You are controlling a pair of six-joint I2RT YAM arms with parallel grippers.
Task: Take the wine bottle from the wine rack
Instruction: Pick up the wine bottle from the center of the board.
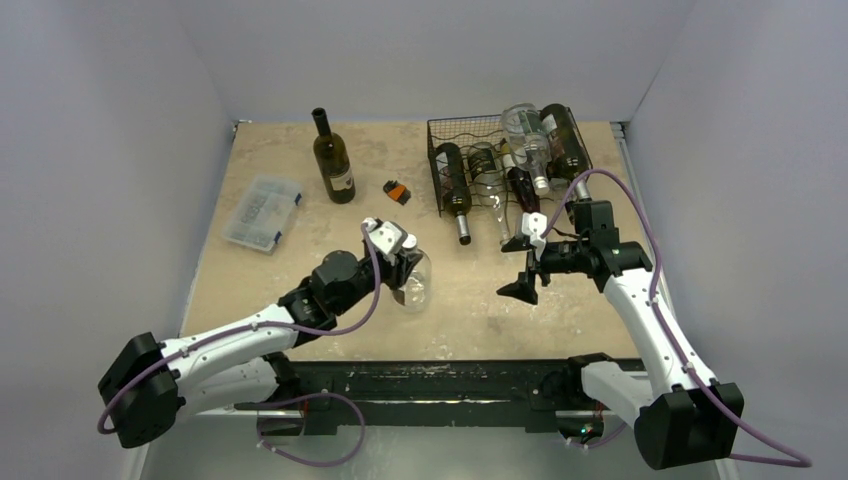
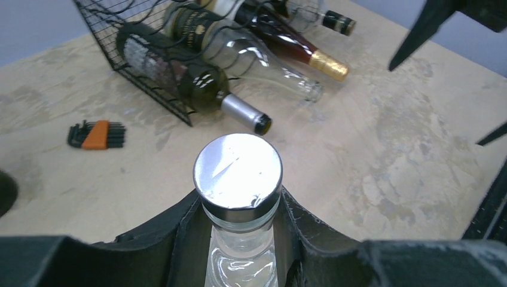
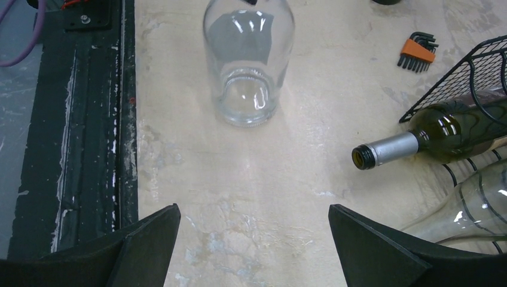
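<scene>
My left gripper [image 1: 400, 262] [image 2: 239, 200] is shut on the neck of a clear glass wine bottle [image 1: 415, 285] [image 3: 248, 54] with a silver cap [image 2: 238, 170]. The bottle stands upright in front of the rack, its base at or just above the table. The black wire wine rack [image 1: 437, 150] [image 2: 98, 18] sits at the back right with several bottles lying in it, among them a dark green bottle with a silver neck [image 1: 455, 190] [image 2: 203, 89] [image 3: 418, 140]. To the right of the held bottle, my right gripper [image 1: 522, 268] [image 3: 252, 209] hangs open over bare table, holding nothing.
A dark bottle [image 1: 333, 160] stands upright at the back left. A clear plastic compartment box [image 1: 263, 212] lies at the left. An orange-and-black hex key set [image 1: 398, 192] [image 2: 95, 134] [image 3: 417, 52] lies left of the rack. A black rail [image 3: 89, 119] runs along the near edge.
</scene>
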